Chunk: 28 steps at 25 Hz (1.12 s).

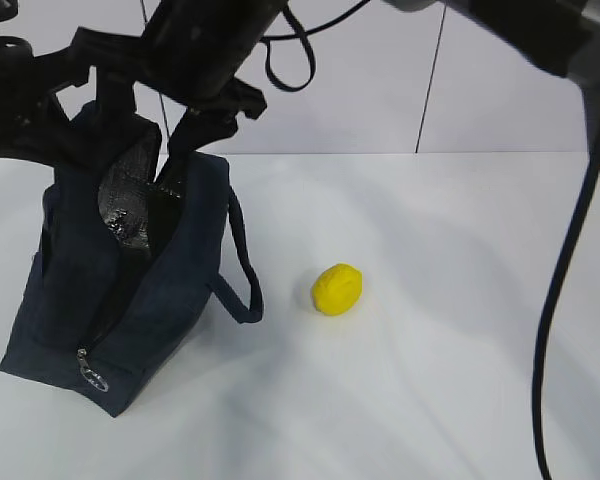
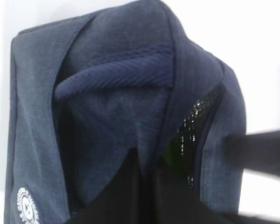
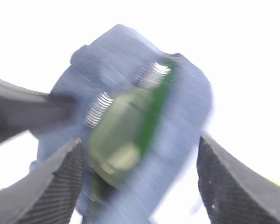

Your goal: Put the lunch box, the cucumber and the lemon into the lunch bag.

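Observation:
The dark navy lunch bag (image 1: 130, 300) stands open at the table's left, silver lining showing. My left gripper (image 1: 52, 150) is shut on the bag's far rim; in the left wrist view it (image 2: 149, 186) pinches a fold of the bag's fabric (image 2: 107, 121). My right gripper (image 1: 150, 120) hangs open just above the bag's mouth. Its view is blurred; the gripper (image 3: 140, 186) is empty over the bag (image 3: 177, 154), with the lunch box's sage-green lid (image 3: 121, 130) and the dark green cucumber (image 3: 159, 100) inside. The yellow lemon (image 1: 337, 289) lies on the table to the bag's right.
The bag's strap handle (image 1: 242, 280) hangs down its right side and a metal zipper pull (image 1: 90, 375) sits at its near corner. A black cable (image 1: 560, 300) hangs down at the right. A white tiled wall (image 1: 430, 90) stands behind the table.

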Motion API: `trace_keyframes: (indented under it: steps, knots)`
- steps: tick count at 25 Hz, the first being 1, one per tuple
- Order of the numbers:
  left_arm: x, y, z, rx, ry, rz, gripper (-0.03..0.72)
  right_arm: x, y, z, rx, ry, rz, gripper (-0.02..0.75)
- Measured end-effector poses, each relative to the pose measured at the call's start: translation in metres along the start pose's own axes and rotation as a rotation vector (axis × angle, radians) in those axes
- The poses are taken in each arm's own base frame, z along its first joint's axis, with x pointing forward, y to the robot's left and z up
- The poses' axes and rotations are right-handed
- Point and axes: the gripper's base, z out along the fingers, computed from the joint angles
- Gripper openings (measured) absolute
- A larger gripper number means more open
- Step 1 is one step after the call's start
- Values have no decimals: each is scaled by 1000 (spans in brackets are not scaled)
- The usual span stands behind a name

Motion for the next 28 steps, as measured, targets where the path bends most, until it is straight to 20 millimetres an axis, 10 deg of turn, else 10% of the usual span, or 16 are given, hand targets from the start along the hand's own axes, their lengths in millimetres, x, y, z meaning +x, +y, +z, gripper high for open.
trace_keyframes:
  steps: [9,28]
  knots:
    - [1,2,0,-18,8,16,-7,8,3,-62,215,-103,-86,568]
    - [0,3,0,-33,6,39,-7,80,-81,-32,561,157,170,568]
